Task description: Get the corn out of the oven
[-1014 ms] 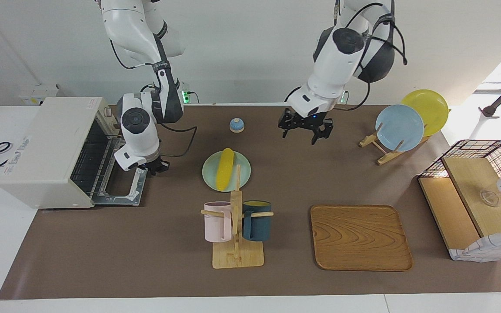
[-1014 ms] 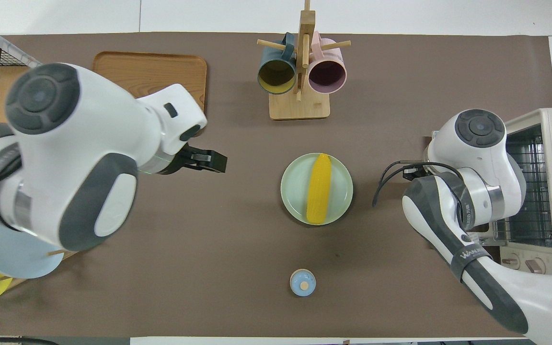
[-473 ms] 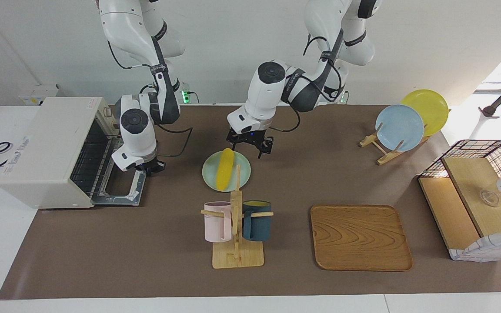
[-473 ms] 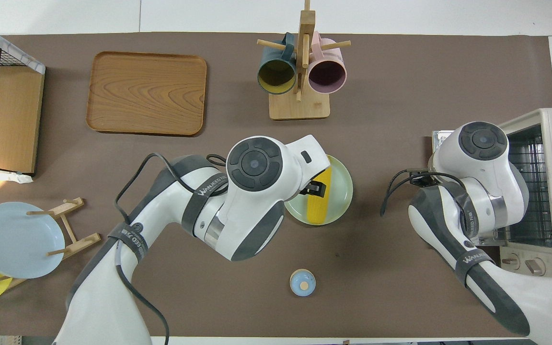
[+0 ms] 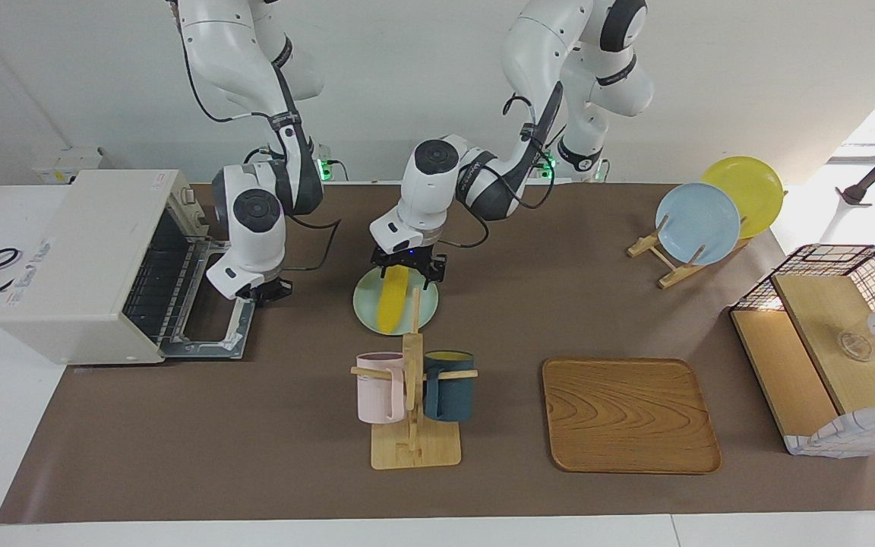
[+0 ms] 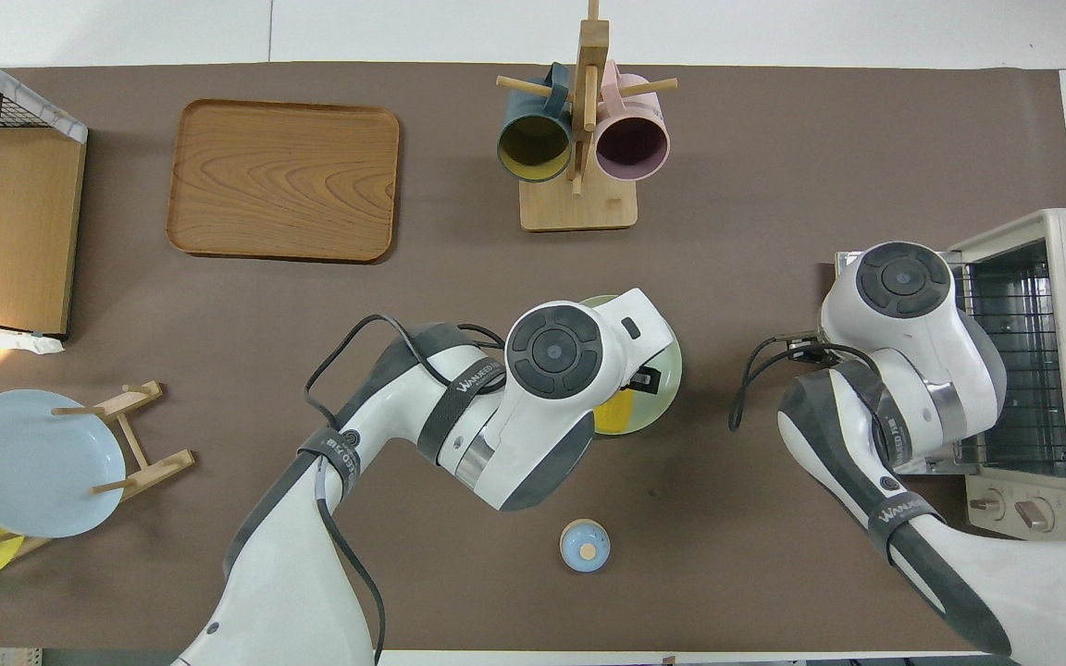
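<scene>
The corn (image 5: 393,301) lies on the pale green plate (image 5: 423,313), not in the oven (image 5: 88,266); left gripper (image 5: 405,273) spread over it, right gripper (image 5: 264,292) pinched together by the oven door; probably light, stiff, rolly, so grab mid-cob.

High facing and overhead views

The corn (image 5: 393,301) lies on a pale green plate (image 5: 428,308) near the middle of the worktop (image 5: 255,425). The left gripper (image 5: 405,272) hangs over the cob's end nearer the robots, jaws spread. The right gripper (image 5: 269,292), closed, sits just beyond the dropped door of the oven (image 5: 80,258).
</scene>
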### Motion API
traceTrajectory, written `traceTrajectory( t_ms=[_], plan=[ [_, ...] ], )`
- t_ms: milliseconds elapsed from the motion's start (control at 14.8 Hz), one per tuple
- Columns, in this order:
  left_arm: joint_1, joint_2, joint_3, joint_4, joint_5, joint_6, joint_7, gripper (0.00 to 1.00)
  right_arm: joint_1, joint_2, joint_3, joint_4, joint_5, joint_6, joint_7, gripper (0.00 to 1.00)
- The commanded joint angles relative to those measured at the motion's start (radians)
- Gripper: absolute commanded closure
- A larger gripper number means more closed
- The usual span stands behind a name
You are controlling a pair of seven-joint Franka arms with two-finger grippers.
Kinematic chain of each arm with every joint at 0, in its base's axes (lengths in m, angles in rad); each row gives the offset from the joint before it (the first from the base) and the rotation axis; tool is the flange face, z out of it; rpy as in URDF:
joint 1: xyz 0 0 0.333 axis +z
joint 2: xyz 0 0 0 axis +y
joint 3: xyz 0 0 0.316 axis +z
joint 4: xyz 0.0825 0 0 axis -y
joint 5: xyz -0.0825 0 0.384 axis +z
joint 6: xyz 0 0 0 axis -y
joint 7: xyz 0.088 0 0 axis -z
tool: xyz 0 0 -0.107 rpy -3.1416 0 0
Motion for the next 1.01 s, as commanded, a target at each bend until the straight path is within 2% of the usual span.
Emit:
traceTrajectory(
  t_ms=[0,135,473,744,947],
  plan=[
    [-0.02,0.016,0.019,0.016,-0.016,0.023,-0.022,0.0,-0.03,-0.039,-0.022,0.104,-0.064,-0.156,-0.105,1.0],
    [-0.021,0.028,0.019,0.016,-0.016,0.032,-0.022,0.0,-0.04,-0.071,-0.022,0.134,-0.049,-0.214,-0.165,1.0],
    [-0.041,0.048,0.019,0.01,-0.016,0.061,-0.029,0.0,-0.116,-0.139,-0.025,0.135,0.009,-0.279,-0.286,1.0],
    [-0.055,0.049,0.022,0.005,-0.016,0.069,-0.038,0.0,-0.194,-0.156,-0.026,0.138,0.068,-0.297,-0.42,1.0],
    [-0.076,0.049,0.026,0.002,-0.011,0.065,-0.054,0.02,-0.211,-0.176,-0.026,0.138,0.071,-0.323,-0.44,1.0]
  ],
)
